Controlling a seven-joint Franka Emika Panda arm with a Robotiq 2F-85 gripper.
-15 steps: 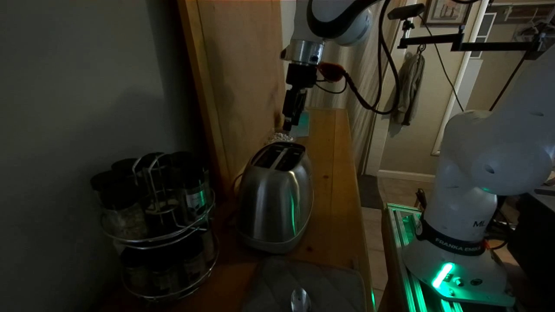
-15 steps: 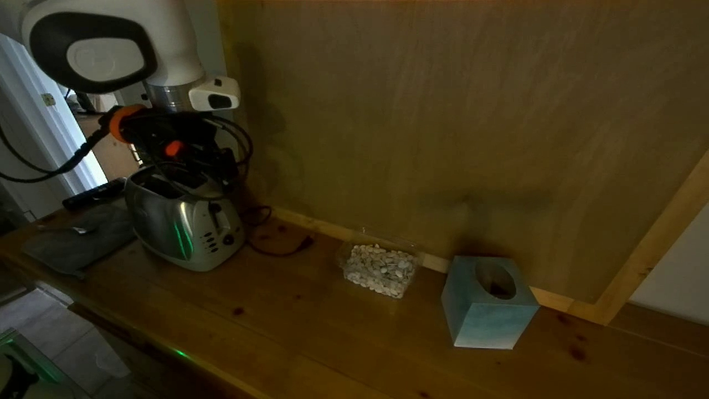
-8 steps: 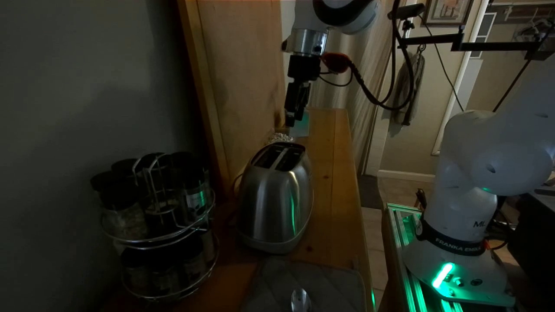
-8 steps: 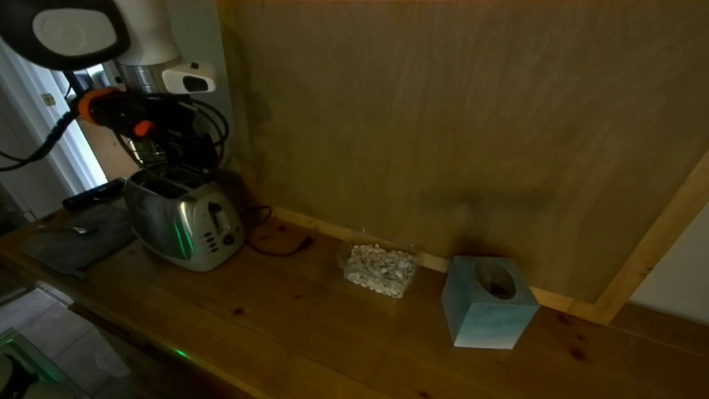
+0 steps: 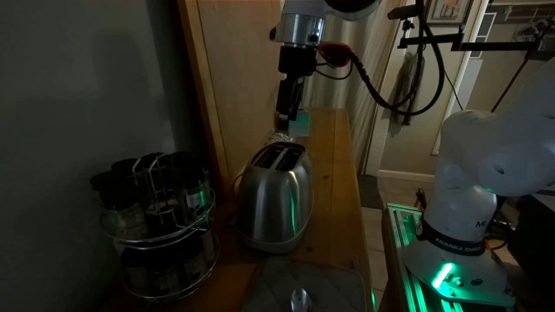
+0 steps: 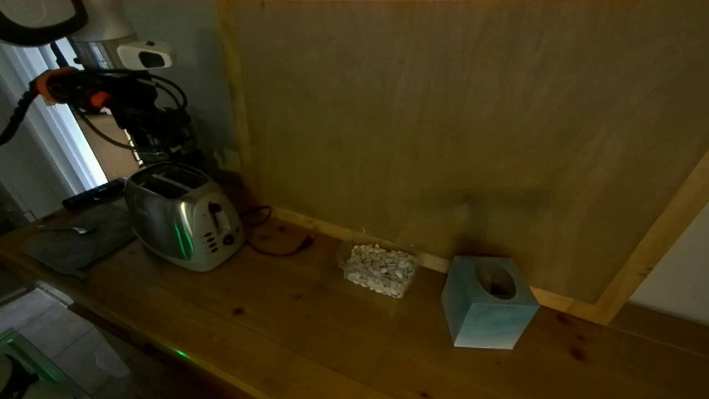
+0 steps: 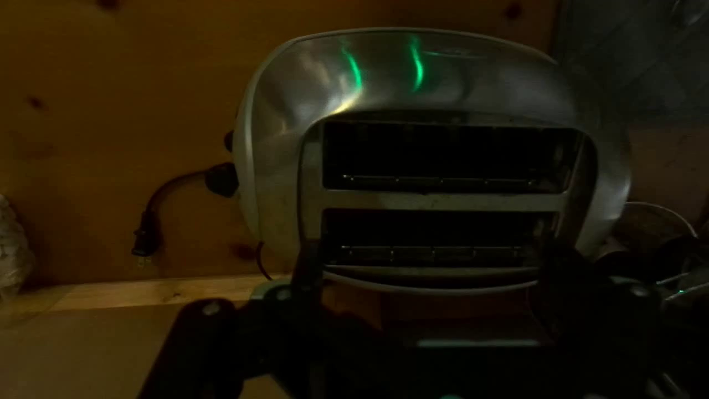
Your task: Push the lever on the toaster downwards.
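The shiny steel toaster (image 6: 166, 213) stands on the wooden counter, its two slots bare on top. On its narrow end, the lever (image 6: 214, 208), a small dark tab, sits at the upper end of its vertical track. In the wrist view the lever (image 7: 221, 179) juts from the toaster's left end. My gripper (image 7: 432, 250) is open, its dark fingers (image 7: 308, 266) wide apart over the toaster's wall-side edge with nothing between them. It hangs above the toaster, apart from the lever. In an exterior view the gripper (image 5: 288, 122) points down beyond the toaster; there the lever is hidden.
A wooden panel (image 6: 443, 138) rises along the counter's back. Past the lever end are a loose plug (image 6: 306, 242), a clear box of pebbles (image 6: 382, 271) and a teal tissue box (image 6: 490, 310). Beside the other end stand a jar rack (image 5: 158, 229) and a grey mat (image 5: 277, 281).
My gripper has risen and drawn back from the toaster's lever end toward its opposite end, uncovering the slots in an exterior view. The toaster and the lever look unchanged.
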